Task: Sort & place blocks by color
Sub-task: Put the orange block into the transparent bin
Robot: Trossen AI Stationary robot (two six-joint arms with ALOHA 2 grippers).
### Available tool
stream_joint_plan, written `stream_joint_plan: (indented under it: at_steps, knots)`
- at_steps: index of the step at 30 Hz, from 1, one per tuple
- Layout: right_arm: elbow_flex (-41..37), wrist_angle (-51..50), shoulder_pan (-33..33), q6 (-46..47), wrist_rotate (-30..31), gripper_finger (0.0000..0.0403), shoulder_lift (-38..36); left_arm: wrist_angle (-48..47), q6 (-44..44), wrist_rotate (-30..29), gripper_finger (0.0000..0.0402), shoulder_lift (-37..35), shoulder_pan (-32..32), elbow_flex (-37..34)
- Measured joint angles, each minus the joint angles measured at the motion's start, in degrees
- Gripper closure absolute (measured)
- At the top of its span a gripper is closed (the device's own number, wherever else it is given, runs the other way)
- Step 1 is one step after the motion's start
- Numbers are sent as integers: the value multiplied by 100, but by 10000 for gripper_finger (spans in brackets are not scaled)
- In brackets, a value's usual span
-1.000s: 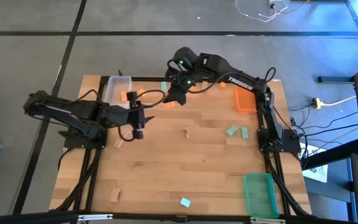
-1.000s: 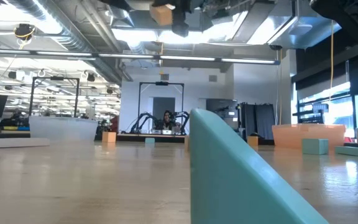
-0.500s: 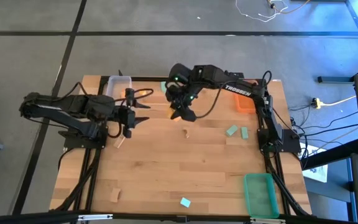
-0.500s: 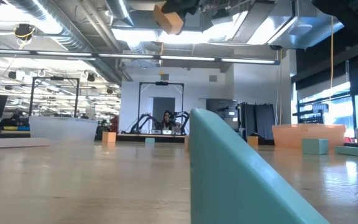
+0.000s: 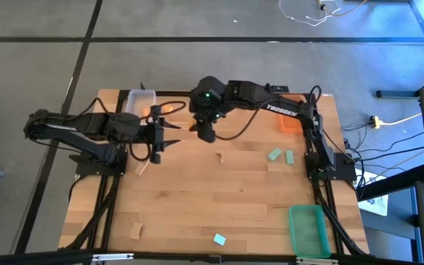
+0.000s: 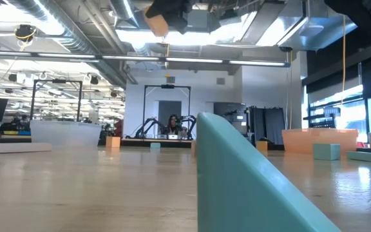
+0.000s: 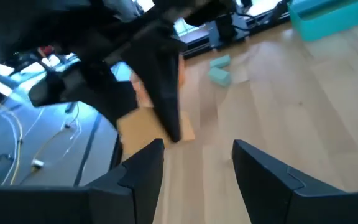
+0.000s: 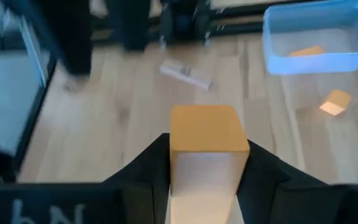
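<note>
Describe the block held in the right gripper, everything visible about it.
The orange block is a plain, matte, square-edged cube, wooden-looking. It sits clamped between the right gripper's two dark fingers, one on each side face, its far end sticking out past them. It is held in the air above the table, touching nothing else.

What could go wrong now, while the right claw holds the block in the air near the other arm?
1. The right claw grips only the lower part of the pale orange wooden cube, so a fast swing might shake it loose.
2. The open left claw waits close beside it above the table; the arms may collide.
3. A dropped cube could land among the loose small orange blocks near the clear plastic bin.
</note>
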Motion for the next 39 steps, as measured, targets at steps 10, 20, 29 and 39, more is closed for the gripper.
stream_joint_plan:
  at_steps: [10, 20, 29, 39]
  knots:
    - [-1, 1212, -497, 1406, 39, 272, -1, 58, -544, -2138, 219, -11, -563, 0]
    - [1, 2499, -553, 1087, 40, 272, -1, 190, -2877, -3352, 219, -75, -566, 9]
    - [1, 2683, -404, 501, 621, 272, -1, 451, -3160, -3862, 219, -78, -557, 9]
    - [1, 3145, -334, 489, 626, 272, 1, 657, -2851, -3838, 219, -6, -315, 5]
